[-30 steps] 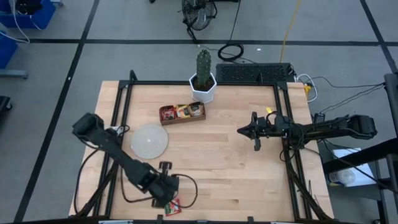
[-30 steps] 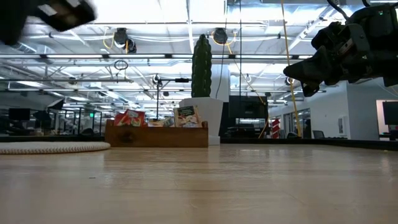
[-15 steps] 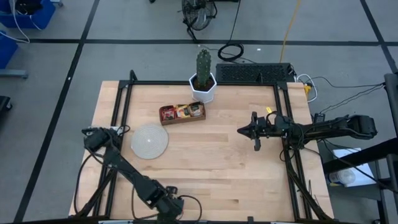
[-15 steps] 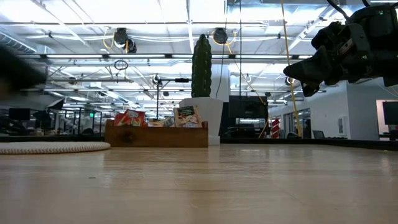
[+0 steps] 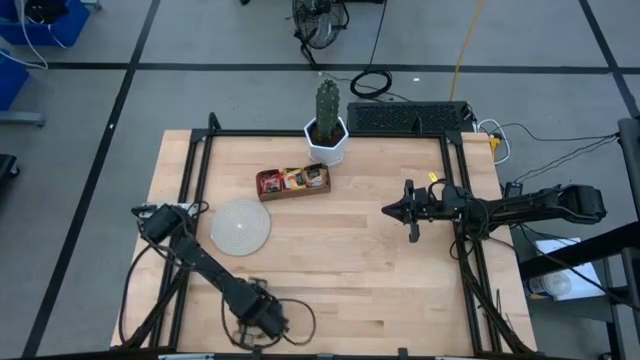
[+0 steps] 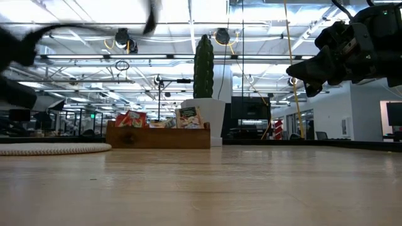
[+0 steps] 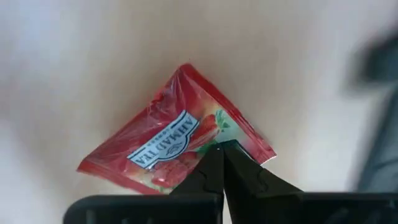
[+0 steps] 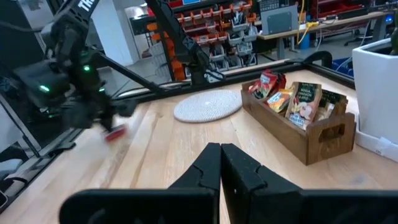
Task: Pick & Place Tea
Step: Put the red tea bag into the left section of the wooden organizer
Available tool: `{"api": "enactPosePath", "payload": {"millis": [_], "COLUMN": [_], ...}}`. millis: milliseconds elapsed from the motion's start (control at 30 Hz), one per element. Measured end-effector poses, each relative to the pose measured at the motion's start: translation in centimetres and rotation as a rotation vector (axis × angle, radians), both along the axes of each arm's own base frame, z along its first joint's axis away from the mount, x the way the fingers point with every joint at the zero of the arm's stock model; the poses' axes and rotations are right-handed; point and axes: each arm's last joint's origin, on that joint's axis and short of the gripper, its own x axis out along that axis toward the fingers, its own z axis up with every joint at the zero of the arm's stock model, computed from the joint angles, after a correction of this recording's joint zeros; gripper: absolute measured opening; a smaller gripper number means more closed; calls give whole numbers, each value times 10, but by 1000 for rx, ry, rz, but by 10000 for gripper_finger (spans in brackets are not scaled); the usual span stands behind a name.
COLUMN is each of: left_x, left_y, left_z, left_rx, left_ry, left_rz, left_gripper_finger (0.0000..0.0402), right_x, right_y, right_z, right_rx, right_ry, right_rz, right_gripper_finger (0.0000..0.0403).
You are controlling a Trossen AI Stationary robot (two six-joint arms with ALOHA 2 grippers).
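Left pincer (image 5: 257, 322) at the near edge of the counter (image 5: 350, 270), left of centre, fingers pressed together on one edge of a red tea sachet (image 7: 176, 141); sachet hangs tilted, printed face toward the wrist camera. Mid-counter right: right pincer (image 5: 400, 211) held above the surface, fingers pressed together, nothing between them. Farther back: pale round disc (image 5: 240, 227) at left, then the brown tray (image 5: 294, 183) with more tea sachets (image 8: 287, 99) standing upright. Farthest: potted cactus (image 5: 327, 122).
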Motion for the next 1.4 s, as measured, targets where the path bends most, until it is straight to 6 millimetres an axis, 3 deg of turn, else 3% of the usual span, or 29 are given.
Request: {"api": "enactPosePath", "payload": {"millis": [133, 333, 633, 733, 900, 1067, 1200, 1400], "left_x": [-13, -10, 26, 24, 4, -16, -24, -26], "left_y": [24, 50, 68, 73, 68, 52, 38, 37], "left_z": [4, 10, 6, 12, 26, 21, 9, 0], "left_rx": [215, 485, 605, 640, 727, 564, 459, 443], "left_ry": [121, 95, -199, -156, -7, 185, 174, 128], "left_rz": [-75, -227, -243, -199, -130, 17, 21, 22], "left_gripper_finger": [3, 4, 6, 4, 3, 2, 2, 2], "right_x": [0, 0, 0, 0, 0, 0, 0, 0], "right_y": [0, 0, 0, 0, 0, 0, 0, 0], "right_z": [0, 0, 0, 0, 0, 0, 0, 0], "right_rx": [0, 0, 0, 0, 0, 0, 0, 0], "right_ry": [0, 0, 0, 0, 1, 1, 0, 1], "right_rz": [-1, -1, 0, 0, 0, 0, 0, -1], "right_gripper_finger": [0, 0, 0, 0, 0, 0, 0, 0]}}
